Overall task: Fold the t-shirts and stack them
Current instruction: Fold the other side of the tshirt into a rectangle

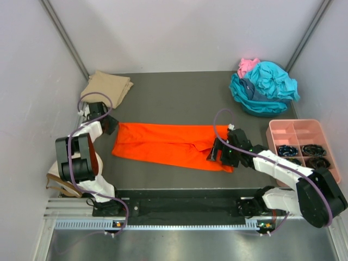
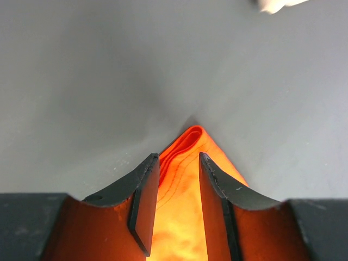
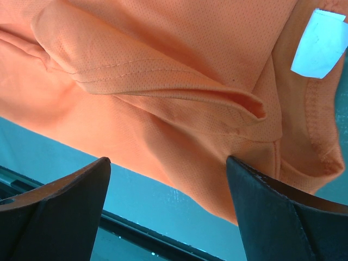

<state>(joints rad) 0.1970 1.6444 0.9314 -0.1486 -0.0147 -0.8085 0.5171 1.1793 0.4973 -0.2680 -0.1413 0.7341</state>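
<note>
About to grip orange t-shirt (image 1: 168,144), left hand (image 2: 178,166) half-closed.

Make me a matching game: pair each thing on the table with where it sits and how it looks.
Things:
1. orange t-shirt
2. tan t-shirt
3. teal and pink t-shirts
4. pink tray

Places and states:
A. heaped loosely in the far right corner
B. folded in the far left corner
C. along the right edge, split into compartments
D. laid out long across the middle

Pairs: 1-D, 2-B, 3-A, 4-C
</note>
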